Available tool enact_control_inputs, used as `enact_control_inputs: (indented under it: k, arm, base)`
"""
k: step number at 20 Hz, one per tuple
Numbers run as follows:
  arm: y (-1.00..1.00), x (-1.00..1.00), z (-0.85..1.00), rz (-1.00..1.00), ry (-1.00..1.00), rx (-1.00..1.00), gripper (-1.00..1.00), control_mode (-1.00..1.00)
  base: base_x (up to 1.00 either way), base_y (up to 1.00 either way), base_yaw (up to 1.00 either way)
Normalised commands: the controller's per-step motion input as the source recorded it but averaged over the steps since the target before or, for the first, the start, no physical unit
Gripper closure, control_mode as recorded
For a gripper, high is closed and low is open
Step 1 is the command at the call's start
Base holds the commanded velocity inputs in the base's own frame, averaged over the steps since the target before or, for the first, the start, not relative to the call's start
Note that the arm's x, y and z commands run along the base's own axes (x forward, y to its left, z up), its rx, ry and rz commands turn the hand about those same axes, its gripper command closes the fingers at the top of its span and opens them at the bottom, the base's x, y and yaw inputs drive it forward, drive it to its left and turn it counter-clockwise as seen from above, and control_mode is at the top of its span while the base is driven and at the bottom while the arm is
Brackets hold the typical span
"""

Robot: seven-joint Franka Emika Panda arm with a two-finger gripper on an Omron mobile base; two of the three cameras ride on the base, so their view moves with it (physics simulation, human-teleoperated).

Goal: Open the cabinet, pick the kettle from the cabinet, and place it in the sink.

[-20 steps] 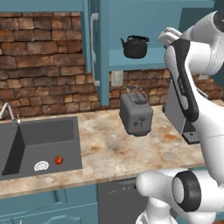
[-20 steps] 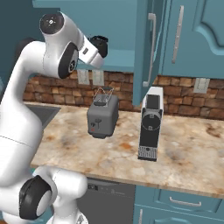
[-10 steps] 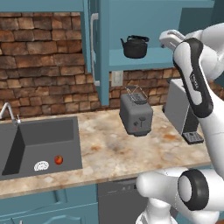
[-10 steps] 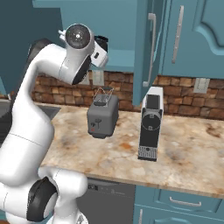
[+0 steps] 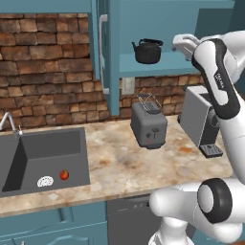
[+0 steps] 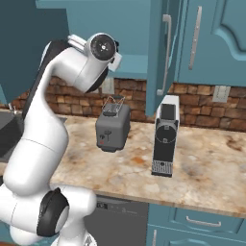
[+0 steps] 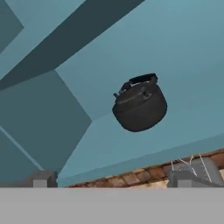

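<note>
pincer (image 7: 109,179) wide apart, nothing between the tips; in the hand view the two dark finger tips sit at about 7 and 5 o'clock with the kettle (image 7: 140,105) framed above them, near centre, slightly toward 1 o'clock. i read this as a line-up for the grab: jaws spread ahead of time so they can pass either side of the squat body or the arched handle.

kettle stands alone on the shelf of the cabinet (image 5: 158,62), upright, spout pointing to 9 o'clock in the left base view. the door (image 5: 111,57) is swung out and seen edge-on, so the opening step looks done. hand is raised to shelf height at 3 o'clock of the kettle, near but apart from it.

sink (image 5: 28,158) lies well apart, at 8 o'clock of the left base view, with a white drain and a red item on its floor; drop spot should avoid the red item.

toaster (image 5: 149,125) and coffee machine (image 6: 165,136) stand on the counter below the shelf, under the carry path.

hard to tell: actual gap between tips and kettle; my own upper arm covers the shelf in the right base view; faucet cut off at the frame edge.
</note>
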Motion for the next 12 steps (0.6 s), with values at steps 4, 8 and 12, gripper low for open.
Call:
enact_control_inputs:
  k: [4, 8, 12]
  arm:
    - [0.15, 0.2, 0.1, 0.04, -0.07, -0.02, -1.0, -1.0]
    - [0.15, 0.25, 0.06, 0.01, -0.08, -0.03, -1.0, -1.0]
    - [0.18, 0.24, 0.0, 0.0, -0.02, -0.08, -1.0, -1.0]
  base:
    - [0.0, 0.0, 0.0]
    - [0.0, 0.0, 0.0]
    - [0.0, 0.0, 0.0]
